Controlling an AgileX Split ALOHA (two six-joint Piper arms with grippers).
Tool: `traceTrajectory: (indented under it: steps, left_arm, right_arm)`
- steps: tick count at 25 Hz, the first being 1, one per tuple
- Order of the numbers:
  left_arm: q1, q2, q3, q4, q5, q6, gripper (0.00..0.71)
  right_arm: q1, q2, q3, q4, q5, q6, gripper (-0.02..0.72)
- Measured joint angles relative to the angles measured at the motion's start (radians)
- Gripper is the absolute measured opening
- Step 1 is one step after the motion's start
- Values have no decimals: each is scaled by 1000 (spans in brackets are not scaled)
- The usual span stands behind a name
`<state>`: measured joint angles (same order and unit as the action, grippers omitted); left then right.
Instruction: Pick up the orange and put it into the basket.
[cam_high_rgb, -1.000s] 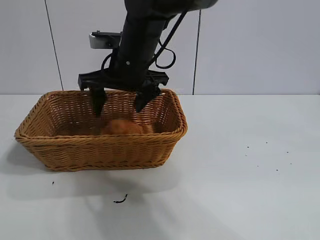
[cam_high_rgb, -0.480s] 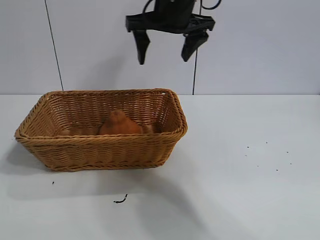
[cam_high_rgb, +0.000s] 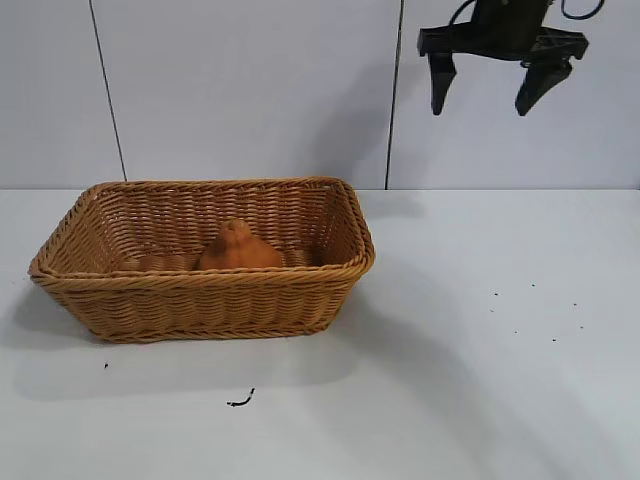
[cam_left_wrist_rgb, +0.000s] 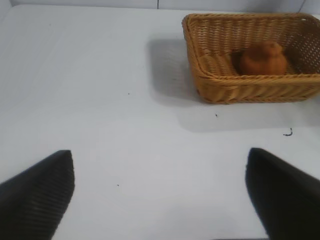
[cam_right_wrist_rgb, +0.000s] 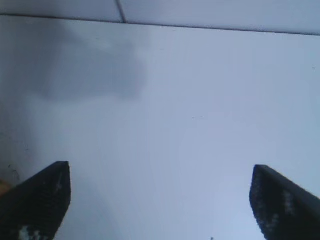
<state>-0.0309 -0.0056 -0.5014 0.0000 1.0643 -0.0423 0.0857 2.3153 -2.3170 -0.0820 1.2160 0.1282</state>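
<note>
The orange (cam_high_rgb: 238, 249) sits inside the basket (cam_high_rgb: 205, 297), near the middle, upright with its knob pointing up. The basket lies with its long side across the white bench (cam_high_rgb: 480, 350), towards the left. The right gripper (cam_high_rgb: 488, 92) hangs high above the bench, well off to the right of the basket, fingers spread and empty. Only the left wrist view shows the left gripper (cam_left_wrist_rgb: 160, 195), also spread wide, over open bench well away from the basket.
</note>
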Motion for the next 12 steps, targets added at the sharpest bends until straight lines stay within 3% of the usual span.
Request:
traceTrajectory:
  steps: [5,12]
  left_arm:
    - [0,0,0,0,-1,0,666]
    - [0,0,0,0,-1,0,666]
  right_arm:
    - [-1,-134,181,-6,-1,-21,641]
    - [-3,-472,649,-13,-2,-30,640]
